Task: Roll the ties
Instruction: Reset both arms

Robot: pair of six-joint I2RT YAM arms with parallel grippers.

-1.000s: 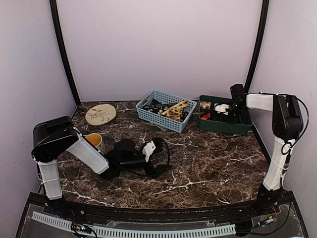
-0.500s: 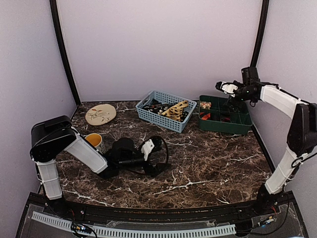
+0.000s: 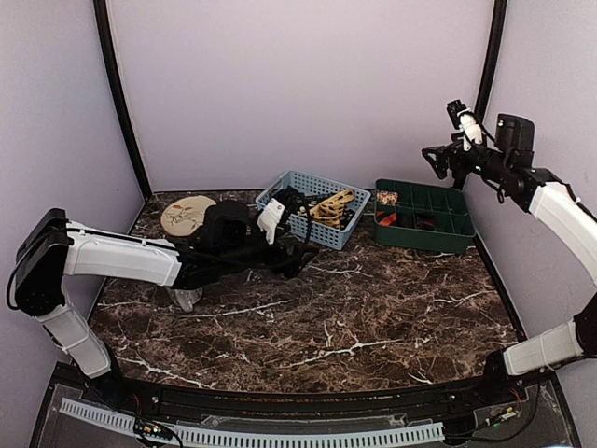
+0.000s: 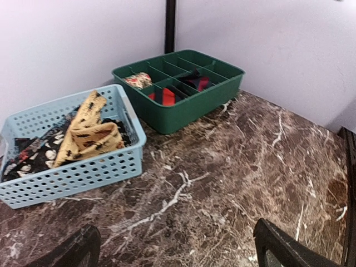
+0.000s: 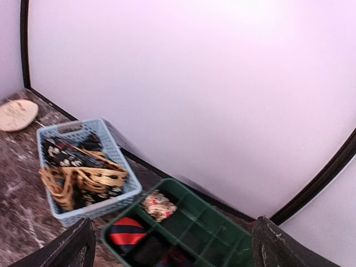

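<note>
Loose ties fill the blue basket point(image 3: 312, 231): a tan-gold tie point(image 3: 328, 207) point(image 4: 89, 133) point(image 5: 83, 178) lies over a dark patterned tie point(image 4: 28, 158) point(image 5: 64, 151). Rolled ties sit in compartments of the green tray point(image 3: 424, 243) point(image 4: 189, 108) point(image 5: 228, 219): a red-striped roll point(image 4: 164, 95) point(image 5: 127, 233) and a floral roll point(image 4: 138, 80) point(image 5: 158, 204). My left gripper point(image 3: 294, 238) point(image 4: 175, 245) is open and empty, well above the table just in front of the basket. My right gripper point(image 3: 443, 140) point(image 5: 172, 245) is open and empty, high above the tray.
A round tan patterned disc point(image 3: 189, 215) point(image 5: 16, 114) lies at the back left. The marble table point(image 3: 373, 317) stretches in front of both containers. Purple walls close in the back and sides.
My right gripper rose out of the green tray, opened and now hangs high above it. My left gripper rose from over the middle of the table.
</note>
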